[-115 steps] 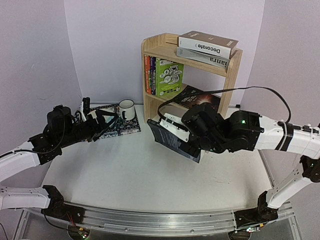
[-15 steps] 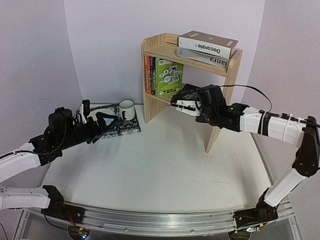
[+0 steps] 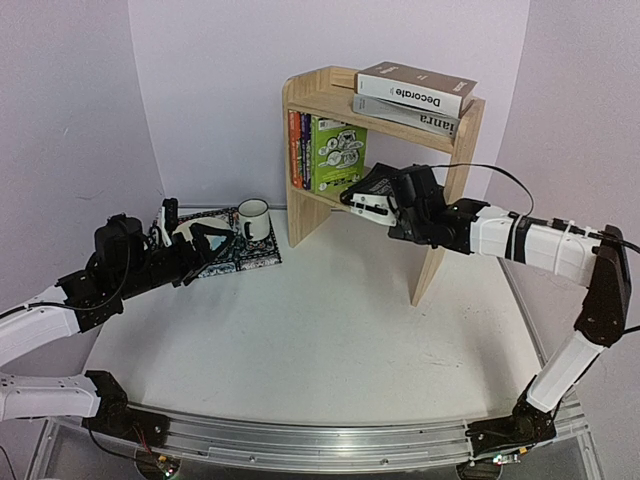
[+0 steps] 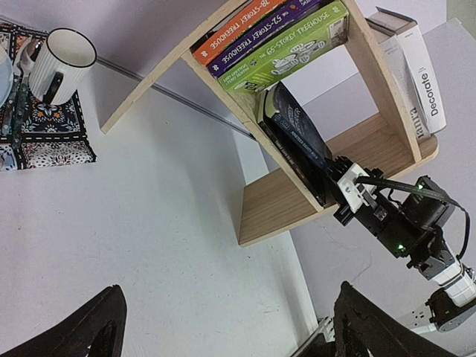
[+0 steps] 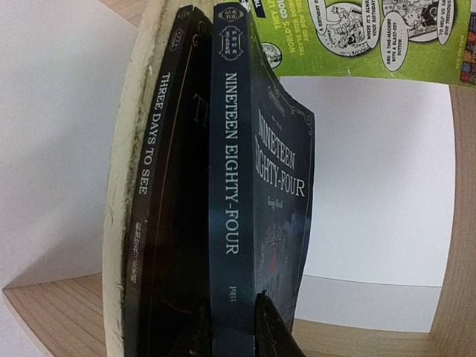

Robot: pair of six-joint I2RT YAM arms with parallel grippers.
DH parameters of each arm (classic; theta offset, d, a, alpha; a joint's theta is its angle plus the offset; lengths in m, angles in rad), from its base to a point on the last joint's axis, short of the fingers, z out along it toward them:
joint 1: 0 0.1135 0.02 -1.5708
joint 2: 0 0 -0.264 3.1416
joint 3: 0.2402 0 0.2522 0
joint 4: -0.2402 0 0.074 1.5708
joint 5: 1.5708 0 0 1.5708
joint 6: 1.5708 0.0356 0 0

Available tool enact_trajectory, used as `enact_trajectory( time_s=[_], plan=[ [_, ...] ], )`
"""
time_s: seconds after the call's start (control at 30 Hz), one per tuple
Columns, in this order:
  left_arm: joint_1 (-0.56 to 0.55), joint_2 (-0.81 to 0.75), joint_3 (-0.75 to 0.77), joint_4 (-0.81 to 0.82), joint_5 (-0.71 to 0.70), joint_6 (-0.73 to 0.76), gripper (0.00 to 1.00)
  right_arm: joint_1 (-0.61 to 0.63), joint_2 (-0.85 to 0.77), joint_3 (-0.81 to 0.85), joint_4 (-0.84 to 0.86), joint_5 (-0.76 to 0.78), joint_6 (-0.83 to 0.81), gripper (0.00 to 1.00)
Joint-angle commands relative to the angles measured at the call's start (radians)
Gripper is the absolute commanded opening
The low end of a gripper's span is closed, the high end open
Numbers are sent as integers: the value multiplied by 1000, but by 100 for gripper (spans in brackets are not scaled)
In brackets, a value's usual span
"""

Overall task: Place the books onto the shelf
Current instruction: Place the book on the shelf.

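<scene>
Books: all seven are on the shelf (image 3: 462,150) now, at 1 o'clock on the table.

Change noted: seconds ago the right gripper (image 3: 378,204) carried Nineteen Eighty-Four (image 5: 256,186) over mid-table. Half a second ago it was at the mouth of the lower tier. Now it is a shade deeper, cover against Three Days to See (image 5: 160,186). Right fingers remain pinched on the blue book's near edge, one each side of the spine.

My reading: last book delivered, only release and back-out left. Can't tell whether it would rest there on its own.

Round about:
- Decorate (image 3: 415,88) is stacked on ianra (image 3: 410,113) on the top board.
- Three paperbacks (image 3: 337,153) stand upright on the lower tier, at 9 o'clock from the two dark books, the green one just beside them.
- The shelf's right panel is close by the right forearm. A sideways retreat could nudge it; straight back towards 5 o'clock looks safest.
- Left gripper (image 3: 212,240) has jaws wide, holding nothing. It sits at 9 o'clock by the placemat (image 3: 262,258) and mug (image 3: 253,218), well apart from the shelf.
</scene>
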Motion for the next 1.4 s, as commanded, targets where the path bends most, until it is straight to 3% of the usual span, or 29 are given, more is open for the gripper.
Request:
enact_trajectory(
  time_s=[0.0, 0.07, 0.13, 0.47, 1.03, 1.37],
  plan=[
    [4, -17, -10, 23, -14, 11, 98, -19, -1, 50, -6, 91, 35, 17],
    [5, -14, -10, 23, -14, 12, 98, -19, -1, 49, -8, 90, 35, 24],
    [4, -8, -8, 23, -13, 11, 98, -19, -3, 50, -13, 89, 37, 44],
    [4, 15, 8, 23, -7, 10, 98, -19, -52, 85, -120, 4, 143, 63],
    [4, 40, 24, 23, 6, 11, 98, -17, -6, 164, -189, -74, 239, 56],
    [4, 28, 12, 23, -10, 17, 99, 3, -10, 193, -232, -155, 278, 61]
  ],
)
